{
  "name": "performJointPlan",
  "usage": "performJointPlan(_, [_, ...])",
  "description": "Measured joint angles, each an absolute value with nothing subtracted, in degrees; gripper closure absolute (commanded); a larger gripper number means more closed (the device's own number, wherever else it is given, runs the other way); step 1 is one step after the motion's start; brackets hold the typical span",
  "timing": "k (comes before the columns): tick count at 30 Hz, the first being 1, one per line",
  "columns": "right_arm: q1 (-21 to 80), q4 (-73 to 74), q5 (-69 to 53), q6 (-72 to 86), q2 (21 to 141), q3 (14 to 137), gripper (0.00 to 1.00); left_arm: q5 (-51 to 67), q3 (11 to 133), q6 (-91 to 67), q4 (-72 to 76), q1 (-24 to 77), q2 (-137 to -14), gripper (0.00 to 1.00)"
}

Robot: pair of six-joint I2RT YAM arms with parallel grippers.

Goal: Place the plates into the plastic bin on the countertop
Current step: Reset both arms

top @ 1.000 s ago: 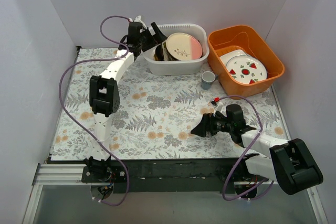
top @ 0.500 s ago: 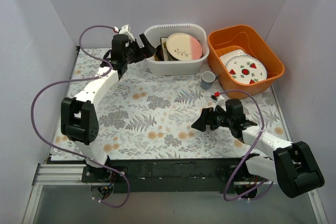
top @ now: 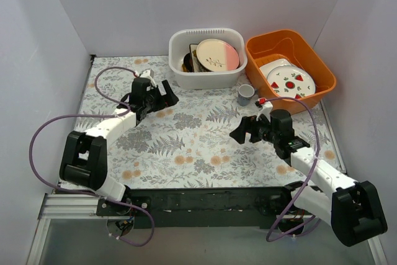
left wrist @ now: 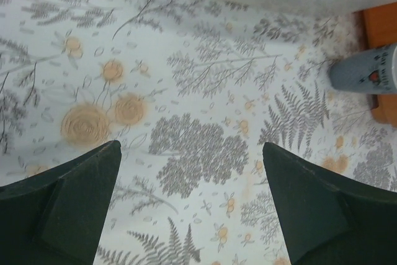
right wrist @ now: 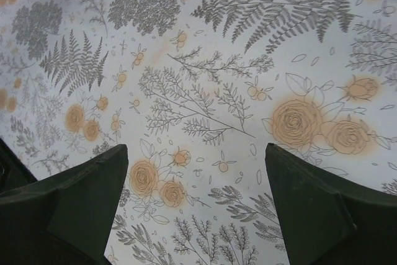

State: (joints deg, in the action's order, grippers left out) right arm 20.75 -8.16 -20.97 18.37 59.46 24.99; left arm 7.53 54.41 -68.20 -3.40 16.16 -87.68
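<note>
Several plates in plastic bin, overhead only

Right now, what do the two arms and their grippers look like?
The left arm and right arm have white links, bulky black joint housings and a looping purple cable each. The left gripper and right gripper are black with two broad, tapered fingers. A small red tab sits by the right wrist.
</note>
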Motion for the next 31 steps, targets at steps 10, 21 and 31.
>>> performJointPlan(10, [20.8,-5.3,-10.1,15.9,56.0,29.1,0.02,3.5,39.6,-70.4,-2.1,16.1,-79.1,0.02])
performJointPlan(21, [20.8,-5.4,-5.4,16.6,60.2,29.3,0.02,-0.1,31.3,-72.6,-2.6,15.9,-70.5,0.02])
performJointPlan(31, [20.8,-7.2,5.7,17.4,62.1,29.1,0.02,-0.4,29.6,-72.4,-0.2,15.9,-69.3,0.02])
